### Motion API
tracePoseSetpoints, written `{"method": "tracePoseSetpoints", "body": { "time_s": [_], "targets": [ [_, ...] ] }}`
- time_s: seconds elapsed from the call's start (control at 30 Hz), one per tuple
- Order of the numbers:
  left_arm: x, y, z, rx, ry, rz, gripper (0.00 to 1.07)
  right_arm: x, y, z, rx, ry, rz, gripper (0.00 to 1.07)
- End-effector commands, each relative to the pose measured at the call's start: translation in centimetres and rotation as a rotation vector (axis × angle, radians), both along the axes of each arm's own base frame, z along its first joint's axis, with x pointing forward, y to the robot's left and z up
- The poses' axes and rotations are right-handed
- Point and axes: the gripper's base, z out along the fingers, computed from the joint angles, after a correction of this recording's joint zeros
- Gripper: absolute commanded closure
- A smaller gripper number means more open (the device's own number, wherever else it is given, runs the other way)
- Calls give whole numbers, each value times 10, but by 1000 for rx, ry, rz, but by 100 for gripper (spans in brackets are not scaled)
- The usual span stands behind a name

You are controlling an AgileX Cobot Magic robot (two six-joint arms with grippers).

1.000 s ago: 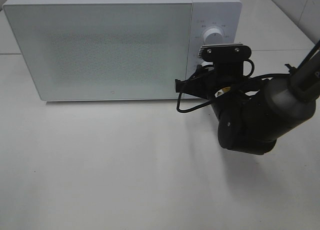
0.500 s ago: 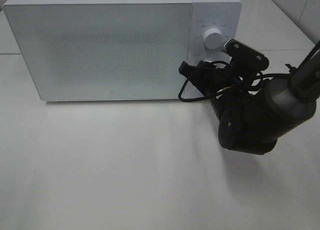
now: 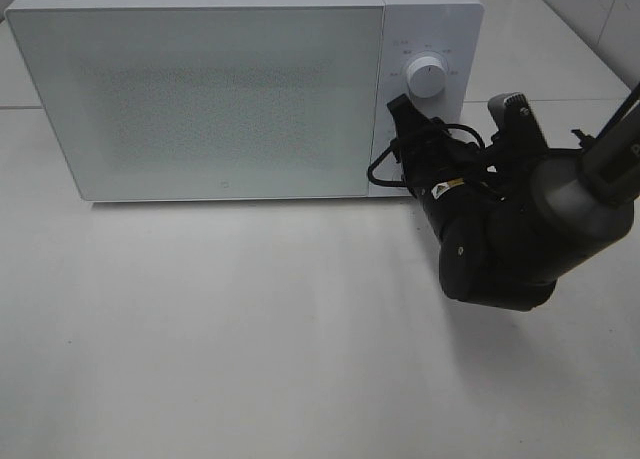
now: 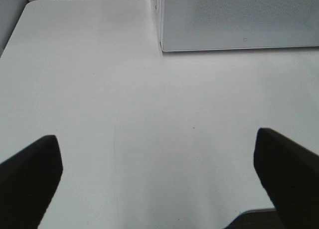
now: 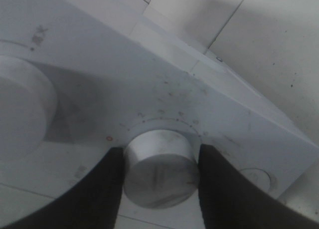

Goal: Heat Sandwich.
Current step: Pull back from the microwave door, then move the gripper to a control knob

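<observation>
Right end effector (image 5: pixel 160 188) is clamped on the lower knob (image 5: pixel 158 156) of the microwave (image 3: pixel 220 89). In my right wrist view one dark finger (image 5: pixel 102 194) sits on each side of the knob, both touching its rim. Small numerals and tick marks arc round the knob on the control panel (image 5: pixel 209 114). The upper knob (image 3: pixel 427 77) is on the same panel just above it, untouched.

From the high camera my right arm (image 3: pixel 520 239) reaches in toward the right end of the microwave front, with the wrist right up against the panel. A black cable (image 3: pixel 385 169) loops off the wrist, in front of the panel's lower part. The lower knob itself is hidden behind the wrist in that view.

Left end effector (image 4: pixel 159 176) has its fingers (image 4: pixel 30 174) wide apart, with only bare white surface (image 4: pixel 149 114) showing between them. It hangs over the surface in front of the microwave, well apart from it. The microwave's lower front edge and one bottom corner show at the far side of my left wrist view.

Microwave door (image 3: pixel 200 94) is shut, and its panel is frosted and speckled, so I can't see inside.

Sandwich: doesn't show in any view, so I can't tell where it is.
</observation>
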Motion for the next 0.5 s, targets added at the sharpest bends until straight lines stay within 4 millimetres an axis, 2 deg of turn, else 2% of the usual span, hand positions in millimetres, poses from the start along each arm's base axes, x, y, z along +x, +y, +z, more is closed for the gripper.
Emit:
{"method": "tracePoseSetpoints", "body": {
  "time_s": [0.03,0.07,0.17,0.23,0.27,0.37,0.5],
  "targets": [
    [-2,0,0,-5,-28,-2,7,3,2,10,138,-86,1,96],
    [-2,0,0,-5,-28,-2,7,3,2,10,138,-86,1,96],
    [-2,0,0,-5,-28,-2,7,3,1,11,331,-89,-39,96],
    [-2,0,0,-5,-28,-2,7,3,1,11,374,-94,-47,96],
    [-2,0,0,-5,-28,-2,7,3,1,12,479,-101,-62,96],
    [-2,0,0,-5,-28,-2,7,3,1,12,628,-96,-84,96],
    [-2,0,0,-5,-28,-2,7,3,1,12,670,-92,-89,95]
  ]
}}
